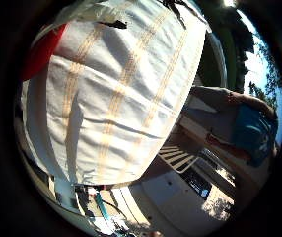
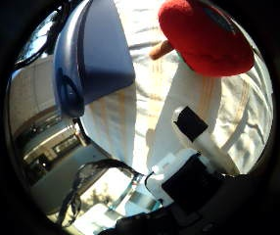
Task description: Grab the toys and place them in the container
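Observation:
A red plush toy (image 2: 206,41) with a tan stub sticking out of it lies on a white cloth with pale orange stripes (image 1: 116,94). The same red toy (image 1: 41,52) shows at the cloth's edge in the little finger side view. A blue plastic container (image 2: 88,54) stands on the cloth beside the toy, its rim turned toward the palm. One white and black finger (image 2: 191,127) of my hand (image 2: 189,171) reaches out straight over the cloth, between the container and the toy, touching neither. Nothing is held.
The striped cloth covers a table whose edge drops off to a paved yard (image 1: 180,197). A white slatted bench or chair (image 1: 178,158) stands beyond the table. Dark looped cables show beside my own hardware by the table edge.

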